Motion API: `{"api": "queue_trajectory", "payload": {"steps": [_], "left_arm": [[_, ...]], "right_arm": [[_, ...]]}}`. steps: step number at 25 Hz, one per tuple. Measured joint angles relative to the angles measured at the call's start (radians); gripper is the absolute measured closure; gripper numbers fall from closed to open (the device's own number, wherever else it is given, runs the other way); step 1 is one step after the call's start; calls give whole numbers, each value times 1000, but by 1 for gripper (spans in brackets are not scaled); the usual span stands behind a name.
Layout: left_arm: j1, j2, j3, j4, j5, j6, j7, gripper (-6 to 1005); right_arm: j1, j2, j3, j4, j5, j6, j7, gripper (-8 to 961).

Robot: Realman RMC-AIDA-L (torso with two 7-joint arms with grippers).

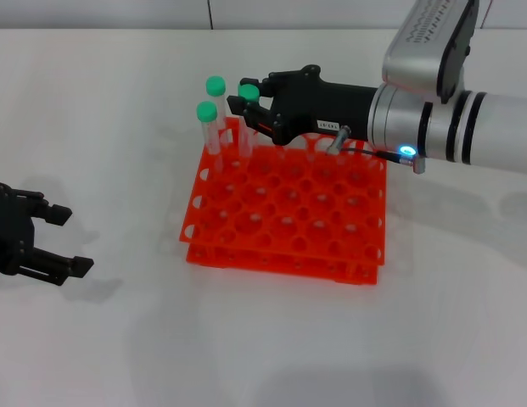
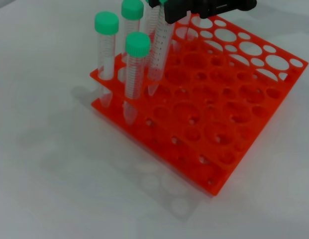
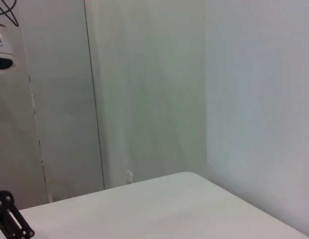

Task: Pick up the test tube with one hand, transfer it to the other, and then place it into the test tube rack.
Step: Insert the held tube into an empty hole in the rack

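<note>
Nearest: left claw (image 1: 51, 242) is parked low over the table (image 1: 263, 339), fingers spread wide, nothing held, well apart from the work.

Farther out, the test tube rack (image 1: 288, 208) sits below and slightly nearer than the right claw (image 1: 246, 106). Right claw is reached in over the rack's far-left corner, closed on the test tube (image 1: 245, 119) just under its green cap; the tube hangs roughly upright w/ its tip down at the top tier, as seen in the left wrist view (image 2: 158, 55). Whether the tip is already thru a hole can't be told.

Just beside the claw, on its outer side, other green-capped tubes (image 1: 209, 127) are stood in the corner holes, v. close to the held one.

Risks, as judged: tip could be caught on the rim betw. holes if lowered off-centre, so the tube would be tilted or the rack shoved. Neighbouring tubes could be knocked by the fingers when they're opened, given the tight spacing. If released too high, the tube may be dropped askew.
</note>
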Motion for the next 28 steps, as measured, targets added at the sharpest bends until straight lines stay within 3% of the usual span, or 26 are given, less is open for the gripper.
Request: {"api": "queue_trajectory", "payload": {"steps": [23, 28], "left_arm": [[-2, 0, 0, -11, 1, -9, 6, 116], [-2, 0, -2, -11, 2, -9, 6, 116]], "right_arm": [[10, 0, 8, 1, -2, -2, -9, 628], [2, 0, 9, -8, 0, -4, -12, 440]]}}
